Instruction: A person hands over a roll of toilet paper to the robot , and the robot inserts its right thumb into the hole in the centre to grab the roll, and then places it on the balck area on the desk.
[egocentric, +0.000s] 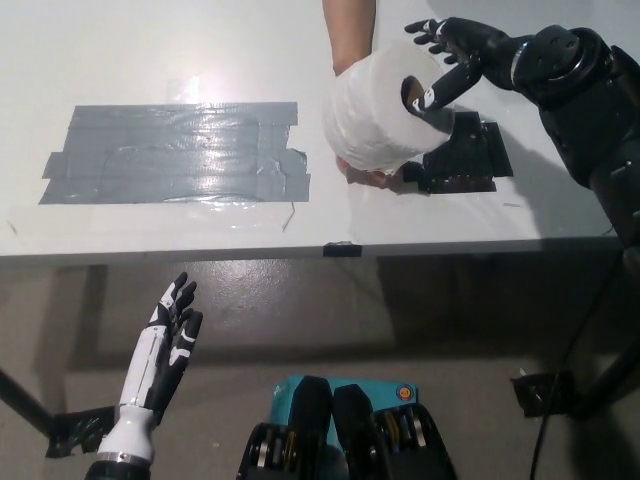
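**Over the desk's far right: thumb at the core, roll not yet handed off**

Above the far right of the white desk (150, 240), a person's hand (352, 60) holds a roll of toilet paper (380, 118) in the air, its round end turned toward the robot. The black right hand (452, 58) sits against that end with its thumb (432, 95) reaching into the brown cardboard hole (410, 95); how deep it goes cannot be told. The other fingers are spread wide above the roll and have not closed on it, so the person appears to carry the weight.

By my reading the handover is midway: the thumb is at or just inside the core, but the grasp, the person's release and the placing are all left. The black area (470, 155), a rough patch of matte black tape with ragged edges, lies on the desk just right of and partly under the roll.

A soft, plump white cylinder, the roll would dent under a squeeze; its stiff core is the firmer hold. A wide patch of shiny grey tape (170, 150), wrinkled and glaring, covers the desk's left.

Below the near edge at the left, the white left hand (160, 360) rests with fingers loosely extended, holding nothing.
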